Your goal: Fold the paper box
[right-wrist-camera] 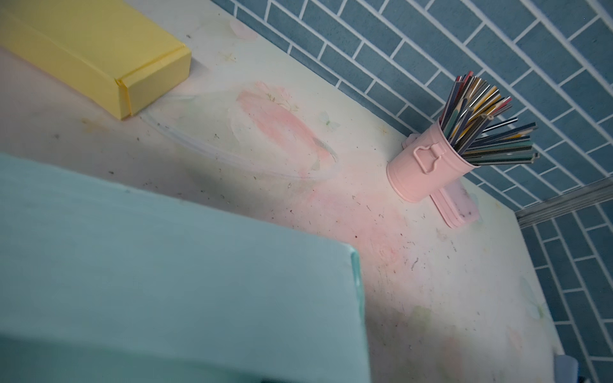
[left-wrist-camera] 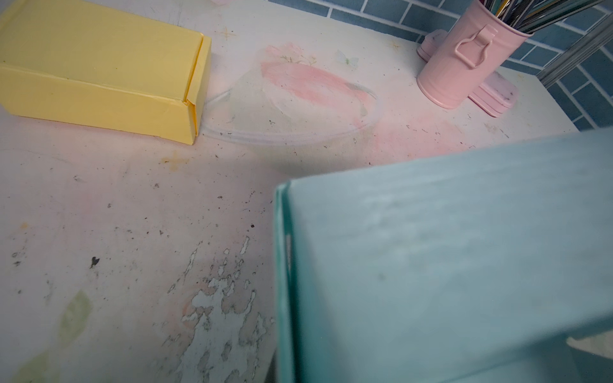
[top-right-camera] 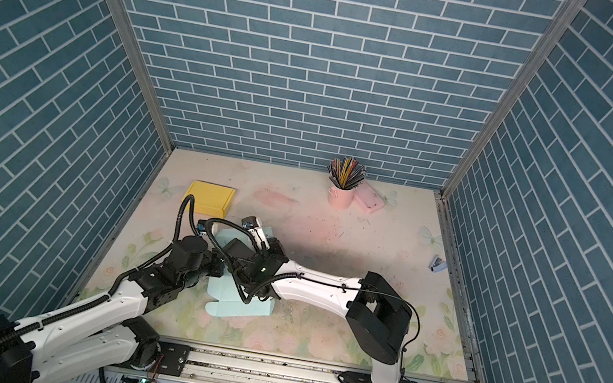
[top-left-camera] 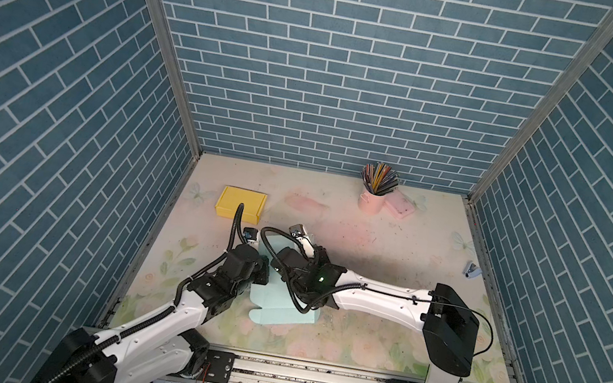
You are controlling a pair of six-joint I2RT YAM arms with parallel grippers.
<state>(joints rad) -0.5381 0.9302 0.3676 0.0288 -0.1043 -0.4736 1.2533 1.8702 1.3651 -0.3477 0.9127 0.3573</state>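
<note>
Spotted a pink cup (top-left-camera: 371,203) packed with coloured sticks (top-left-camera: 379,178) at the table's far edge, touching a flat pink case (top-left-camera: 401,208), plus a yellow box (top-left-camera: 240,204) closed up and lying flat at far left, contents hidden. Found the pale blue paper box (top-left-camera: 282,311) part-folded near the front centre, one panel raised where left gripper (top-left-camera: 262,271) and right gripper (top-left-camera: 282,259) crowded in: left fingers closed tight, right fingers hidden, so could not tell open from closed. Took in a worn, flaking floral table (top-left-camera: 390,257), dotted with dark specks, hemmed by blue brick walls (top-left-camera: 339,59) on three sides.
</note>
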